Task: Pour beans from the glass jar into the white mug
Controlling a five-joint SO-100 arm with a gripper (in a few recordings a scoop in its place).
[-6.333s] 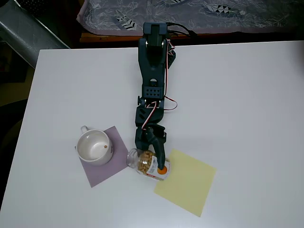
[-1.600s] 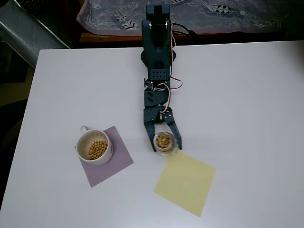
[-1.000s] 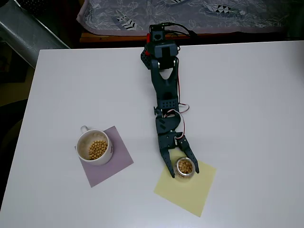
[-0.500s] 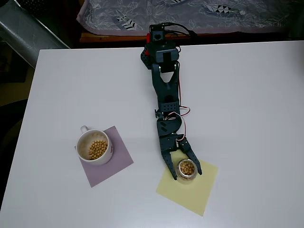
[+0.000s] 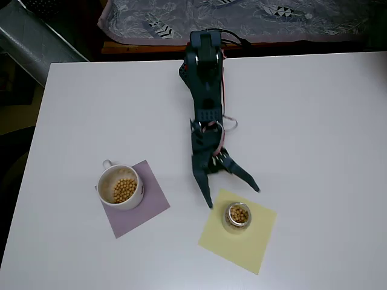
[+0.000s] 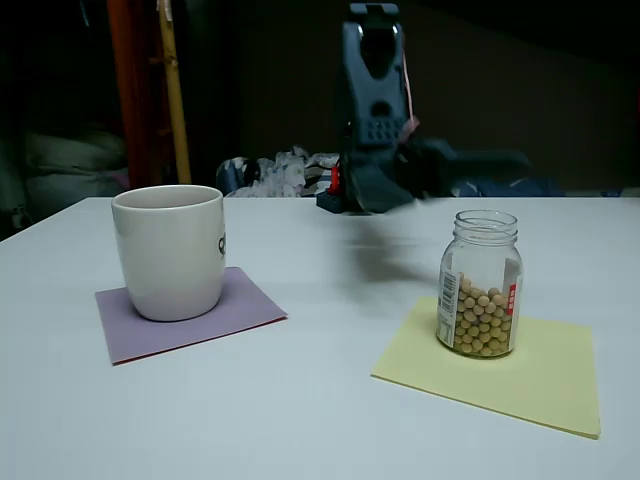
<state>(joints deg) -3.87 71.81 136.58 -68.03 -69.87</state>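
Jar [image 5: 237,216] one, mug [image 5: 120,187] one, beans [image 5: 125,190] in both.

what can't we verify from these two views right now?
- Beans in the white mug: fixed view is side-on, the wall hides them.
- Mark on the mug: cut by the curve in the fixed view, unreadable.
- Jar label: too small and turned away in the fixed view; hidden from overhead.
- Gripper fingertips: blurred, dark on dark in the fixed view.
- Mug handle: seen overhead, behind the mug in the fixed view.
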